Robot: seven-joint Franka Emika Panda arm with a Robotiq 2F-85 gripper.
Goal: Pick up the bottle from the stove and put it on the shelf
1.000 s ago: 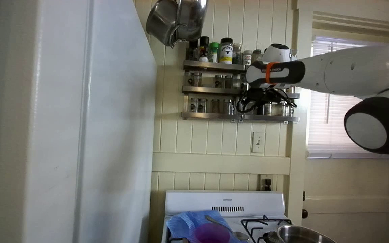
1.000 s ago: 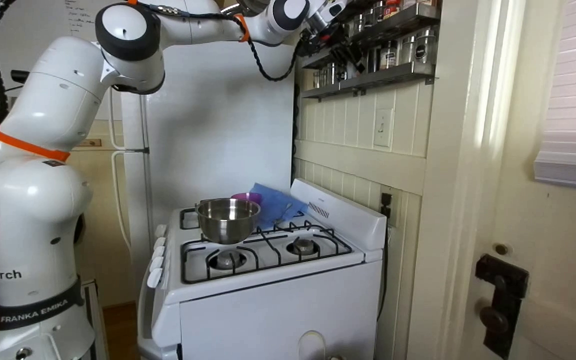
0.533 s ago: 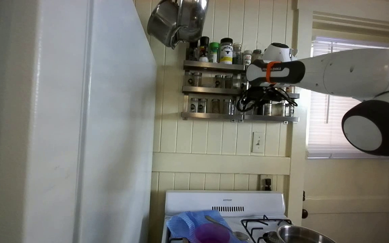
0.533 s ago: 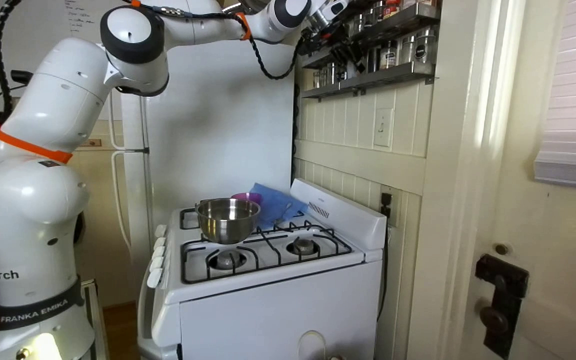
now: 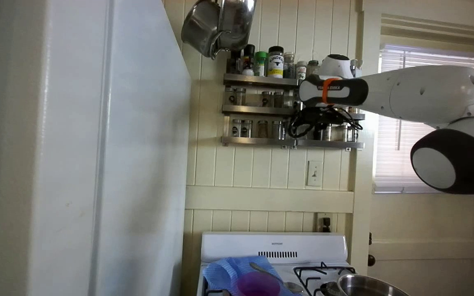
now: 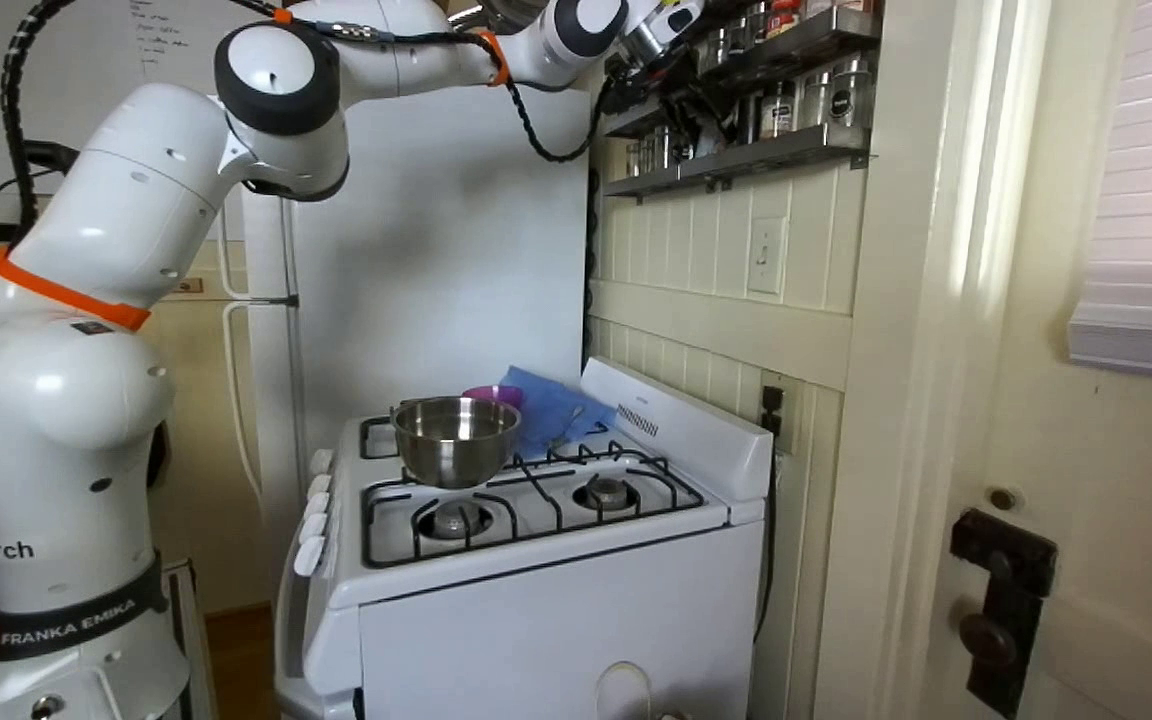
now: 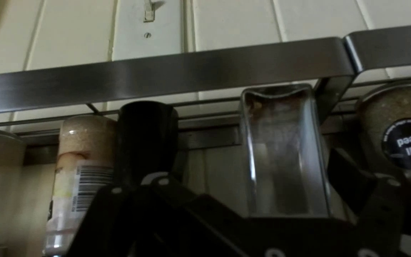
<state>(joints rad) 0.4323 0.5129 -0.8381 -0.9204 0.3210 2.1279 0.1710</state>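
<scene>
Wrist view: the bottle [image 7: 284, 153] is seen upright on the lowest tier of the shelf [image 7: 162, 78], between the fingers of the gripper [image 7: 257, 160], which are spread wide; finger contact cannot be judged; a dill weed jar [image 7: 401, 114] is noted nearby; in an exterior view, a steel bowl [image 6: 456, 450] is borne by the stove [image 6: 556, 610].

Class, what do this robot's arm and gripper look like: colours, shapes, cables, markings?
The arm is white, with rounded segments and black joint caps with white centres. It wears orange bands and a black cable. Dark lettering reads "Birch" above a black collar marked "FRANKA EMIKA". The gripper is black, with pale pins.
</scene>
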